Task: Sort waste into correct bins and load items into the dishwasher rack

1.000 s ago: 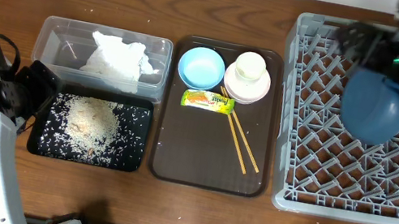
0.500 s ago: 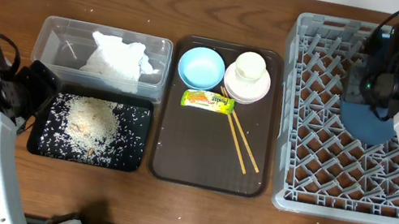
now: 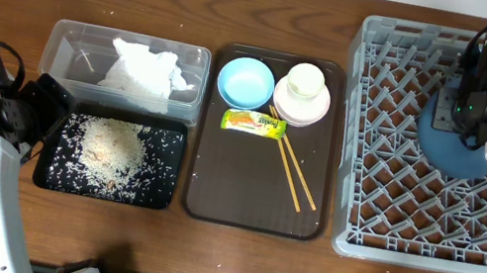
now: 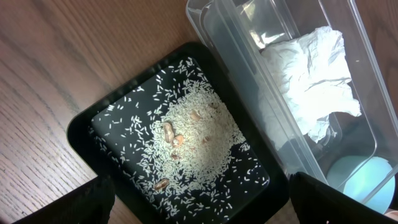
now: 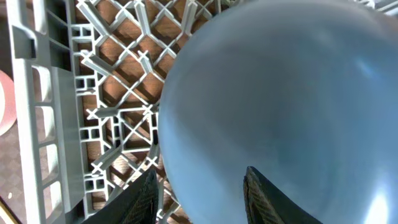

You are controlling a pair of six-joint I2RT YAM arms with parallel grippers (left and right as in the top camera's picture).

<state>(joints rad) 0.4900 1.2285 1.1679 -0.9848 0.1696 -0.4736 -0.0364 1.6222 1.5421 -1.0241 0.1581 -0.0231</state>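
The dark-blue plate (image 3: 445, 144) stands tilted among the pegs of the grey dishwasher rack (image 3: 366, 183). My right gripper (image 3: 470, 112) straddles its rim, one finger on each side, still part open; the plate (image 5: 280, 93) fills the right wrist view around that gripper (image 5: 200, 171). My left gripper (image 3: 48, 107) hangs open over the black tray's (image 3: 41, 171) left end, above loose rice (image 4: 193, 137). A crumpled napkin (image 3: 143, 69) lies in the clear tub (image 3: 63, 50). The snack wrapper (image 3: 253, 123), chopsticks (image 3: 292, 175), light-blue bowl (image 3: 245, 83) and cream cup (image 3: 305, 82) in the white bowl (image 3: 316, 111) stay on the brown tray (image 3: 251, 208).
The rack takes up the right side of the table, its near rows holding nothing. The tub and black tray sit one behind the other at the left, close to the brown tray. Bare wood runs along the front edge.
My right gripper has come down, open, to the plate already in the rack, then shifted slightly right. The left arm has not moved.
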